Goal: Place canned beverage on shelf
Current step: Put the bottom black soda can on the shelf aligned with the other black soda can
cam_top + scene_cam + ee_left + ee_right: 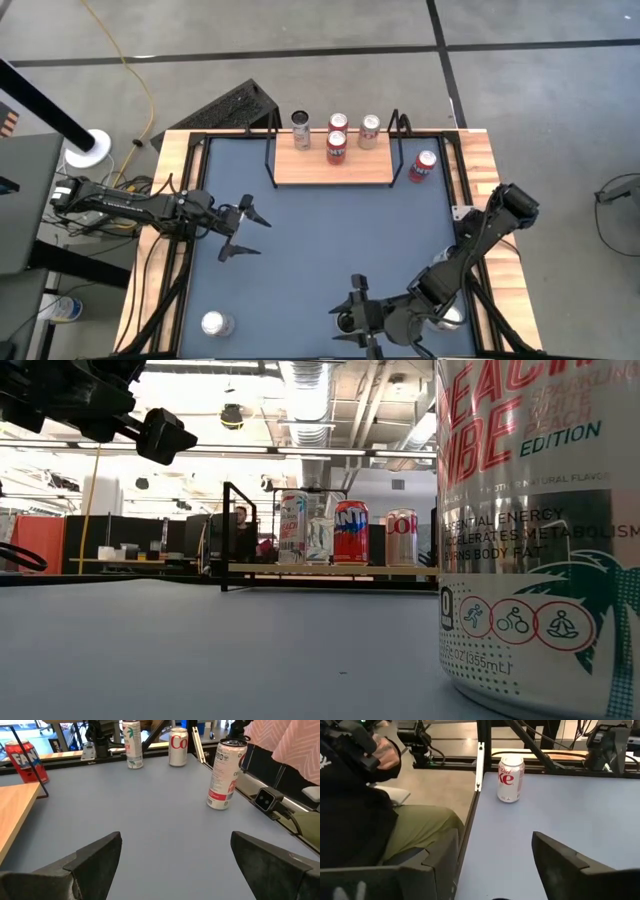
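While parted and holding nothing, right gripper (352,313) at the table's (330,240) near edge, just above a can (346,322) standing on the tabletop. Left gripper (243,229) wide open and empty over the table's left side. Shelf (331,166) against the far edge, carrying four cans (336,148); another can (424,166) standing just right of it.

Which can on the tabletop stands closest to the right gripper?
The can at the table's near edge, under the right gripper's open fingers; the others stand clear of it.

Near can (530,530) reading "EDITION", "355 mL", silver can (510,778) apparently "Diet Coke"
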Robot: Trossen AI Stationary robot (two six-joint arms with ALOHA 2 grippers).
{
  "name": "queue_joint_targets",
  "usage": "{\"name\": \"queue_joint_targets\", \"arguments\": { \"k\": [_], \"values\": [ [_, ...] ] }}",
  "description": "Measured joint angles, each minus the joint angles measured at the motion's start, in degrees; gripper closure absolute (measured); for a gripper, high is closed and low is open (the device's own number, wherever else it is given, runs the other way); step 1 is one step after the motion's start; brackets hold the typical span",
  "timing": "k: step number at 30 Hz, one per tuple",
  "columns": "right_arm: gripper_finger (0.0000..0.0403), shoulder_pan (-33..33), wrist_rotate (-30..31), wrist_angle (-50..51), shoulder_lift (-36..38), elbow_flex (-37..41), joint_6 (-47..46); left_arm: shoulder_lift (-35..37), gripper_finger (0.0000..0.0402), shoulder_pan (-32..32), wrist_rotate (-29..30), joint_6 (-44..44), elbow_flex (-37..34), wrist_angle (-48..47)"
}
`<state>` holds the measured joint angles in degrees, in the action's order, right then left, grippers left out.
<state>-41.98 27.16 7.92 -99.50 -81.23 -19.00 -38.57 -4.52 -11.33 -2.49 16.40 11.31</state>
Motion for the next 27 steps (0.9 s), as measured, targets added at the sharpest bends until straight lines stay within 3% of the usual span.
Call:
{"name": "queue_joint_targets", "arguments": {
  "k": [17, 22, 27],
  "values": [
    [0.0153, 0.8, -0.3, 5.3, 0.1, 0.0, -1.1, 0.0, 0.0038, 0.5, 0.1, -2.9, 0.0, 0.3],
    [0.0153, 1.7, -0.4, 5.2, 1.5, -0.4, -6.8, 0.0, 0.0038, 2.5, 0.0, -2.5, 0.0, 1.1],
    [0.0153, 3.3, -0.7, 4.4, 2.0, -2.1, 0.2, 0.0, 0.0038, 3.0, -0.2, 0.7, 0.0, 1.1]
  ]
}}
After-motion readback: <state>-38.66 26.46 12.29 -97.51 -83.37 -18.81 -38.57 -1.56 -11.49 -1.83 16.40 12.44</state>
